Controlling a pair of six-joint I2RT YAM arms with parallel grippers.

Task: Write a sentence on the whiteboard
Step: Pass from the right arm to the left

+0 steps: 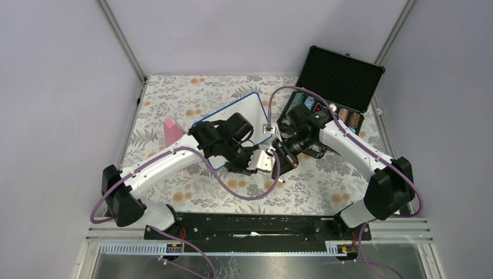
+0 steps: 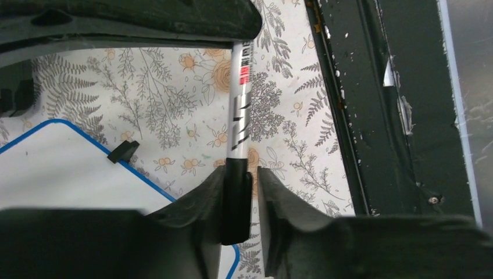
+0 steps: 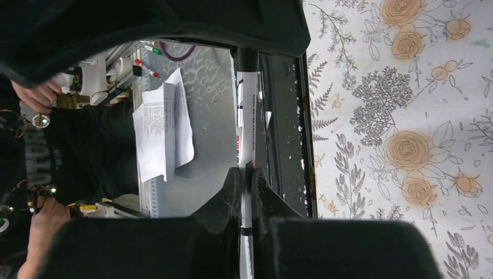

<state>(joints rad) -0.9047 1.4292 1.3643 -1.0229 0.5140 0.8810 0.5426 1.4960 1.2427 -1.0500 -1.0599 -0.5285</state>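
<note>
Still slightly open, left fingers (image 2: pixel 203 200) close on the marker (image 2: pixel 239 110) by its black end — right fingers (image 3: pixel 266 200) clamp its white barrel — above the floral counter (image 2: pixel 174 104), near the whiteboard (image 2: pixel 58 168).

- Our left arm (image 1: pixel 168 160) stretches inward toward the centre, and our right arm (image 1: pixel 349 142) bends in to meet it.
- Our left gripper (image 2: pixel 241 174) is closing on the marker (image 2: pixel 239 99).
- Our right gripper (image 3: pixel 245 174) pinches the same marker.
</note>
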